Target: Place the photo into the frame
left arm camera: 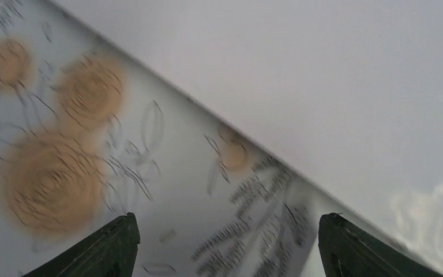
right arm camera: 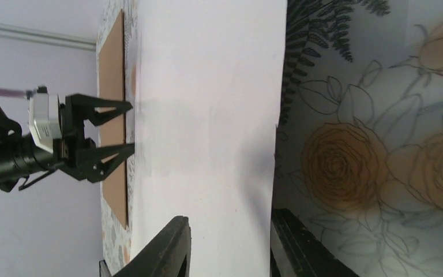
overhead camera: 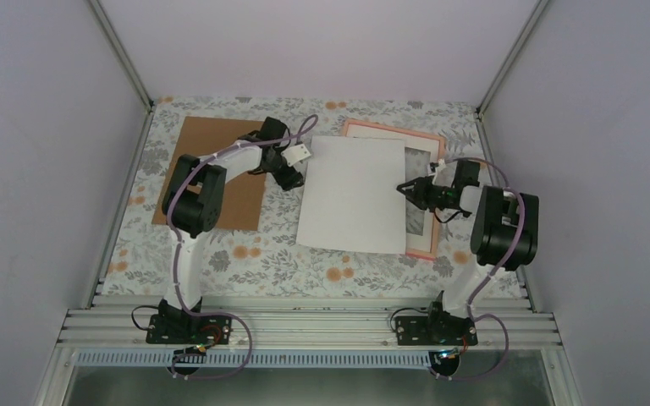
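Photo [overhead camera: 351, 190], white back up, has its right edge between our right fingers [right arm camera: 170, 248], which stand slightly parted; our left fingers [right arm camera: 107, 109] gape wide just at its left edge. It lies mid-bench [overhead camera: 245, 254], covering the left part of the pink frame [overhead camera: 389, 129] near the far right corner.

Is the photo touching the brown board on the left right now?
Apart. The top view shows a strip of flowered tablecloth between the photo and the brown board along their facing edges.
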You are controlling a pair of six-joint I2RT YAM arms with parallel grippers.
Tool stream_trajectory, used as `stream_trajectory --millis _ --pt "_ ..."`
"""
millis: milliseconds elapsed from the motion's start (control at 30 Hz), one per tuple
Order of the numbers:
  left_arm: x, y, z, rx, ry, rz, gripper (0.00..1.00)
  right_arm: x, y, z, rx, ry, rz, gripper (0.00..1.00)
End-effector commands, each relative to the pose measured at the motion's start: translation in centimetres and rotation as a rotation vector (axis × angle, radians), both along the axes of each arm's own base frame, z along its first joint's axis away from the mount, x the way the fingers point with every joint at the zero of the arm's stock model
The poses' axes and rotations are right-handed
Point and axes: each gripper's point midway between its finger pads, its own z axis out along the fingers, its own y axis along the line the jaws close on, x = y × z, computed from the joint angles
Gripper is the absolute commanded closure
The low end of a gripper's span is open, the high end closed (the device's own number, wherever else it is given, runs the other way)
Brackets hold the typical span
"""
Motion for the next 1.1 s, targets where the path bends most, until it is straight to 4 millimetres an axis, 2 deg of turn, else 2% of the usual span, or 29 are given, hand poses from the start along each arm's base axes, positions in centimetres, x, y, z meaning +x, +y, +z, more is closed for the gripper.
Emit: stream_trajectory --millis 0,167,367,433,467,533,567,833,1067 --pt "1.6 -1.2 0.1 0.003 -0.026 -0.004 0.22 0.2 1.5 -0.1 0.054 0.007 0.092 0.66" --pt "2.1 -1.8 -0.8 0.012 -0.019 -0.016 0.23 0.8 2.6 -0.6 0.098 0.032 0.142 0.63" --pt "2.5 -2.2 -1.5 0.022 -0.018 -0.025 0.23 1.2 4.0 0.1 0.159 0.023 0.204 0.64" --pt "2.7 -2.4 -1.4 0.021 -0.02 -0.026 0.23 1.4 4.3 0.2 0.153 0.021 0.217 0.68" --pt "2.9 -2.4 -1.3 0.021 -0.021 -0.025 0.23 1.5 4.3 0.1 0.149 0.026 0.213 0.75" --pt "3.3 -2.5 -1.0 0.018 -0.026 -0.018 0.23 2.0 4.1 0.1 0.13 0.022 0.201 0.91" --pt "3.3 -2.6 -0.9 0.015 -0.027 -0.015 0.23 2.4 3.9 0.2 0.119 0.014 0.195 0.95" --pt "4.2 -1.9 1.3 -0.007 -0.056 0.04 0.13 4.9 1.0 1.0 0.036 -0.047 0.065 0.96" --pt "4.6 -0.3 2.3 0.002 -0.079 0.08 0.06 4.9 -1.3 0.4 0.01 -0.035 0.029 0.96"
